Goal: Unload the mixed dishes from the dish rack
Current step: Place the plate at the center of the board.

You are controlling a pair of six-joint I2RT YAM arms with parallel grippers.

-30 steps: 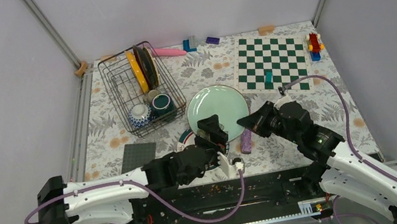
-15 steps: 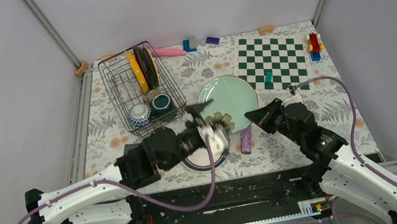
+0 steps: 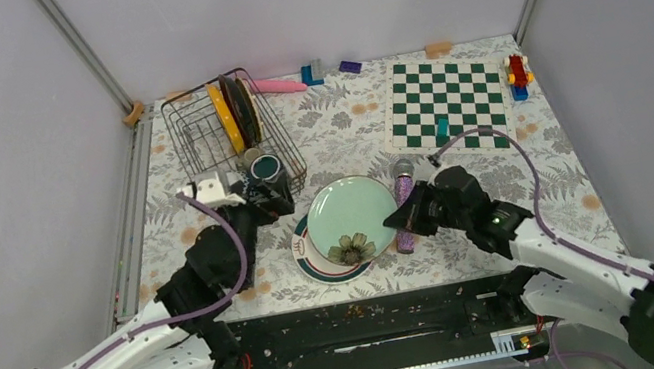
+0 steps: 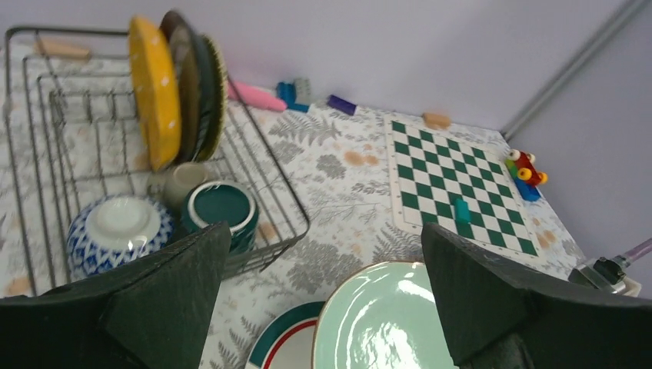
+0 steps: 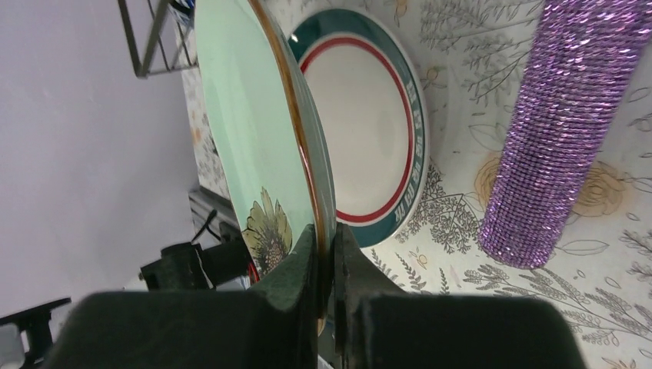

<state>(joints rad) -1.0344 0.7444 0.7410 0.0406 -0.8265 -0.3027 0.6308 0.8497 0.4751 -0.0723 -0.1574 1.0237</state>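
The dish rack (image 3: pixel 195 147) (image 4: pixel 46 131) stands at the back left. In it are an upright yellow plate (image 3: pixel 225 117) (image 4: pixel 154 92) with darker plates behind it, a dark teal mug (image 3: pixel 265 168) (image 4: pixel 221 209), a small greyish cup (image 4: pixel 181 179) and a blue-white bowl (image 4: pixel 118 231). My left gripper (image 3: pixel 267 198) (image 4: pixel 323 238) hangs open just in front of the rack, holding nothing. My right gripper (image 3: pixel 402 216) (image 5: pixel 327 250) is shut on the rim of the pale green floral plate (image 3: pixel 353 212) (image 5: pixel 246 115), which tilts over the red-rimmed cream plate (image 3: pixel 307 252) (image 5: pixel 369 131) lying flat on the table.
A purple glitter cylinder (image 3: pixel 403 207) (image 5: pixel 565 131) lies right beside the right gripper. A checkerboard mat (image 3: pixel 449 104) with a teal piece lies at the back right, and a toy (image 3: pixel 517 74) beyond it. Small blocks and a pink stick (image 3: pixel 277 85) line the back edge.
My left arm swung left, away from the plates, to the front of the rack. My right gripper brought the green plate nearer and leftward, over the red-rimmed plate.
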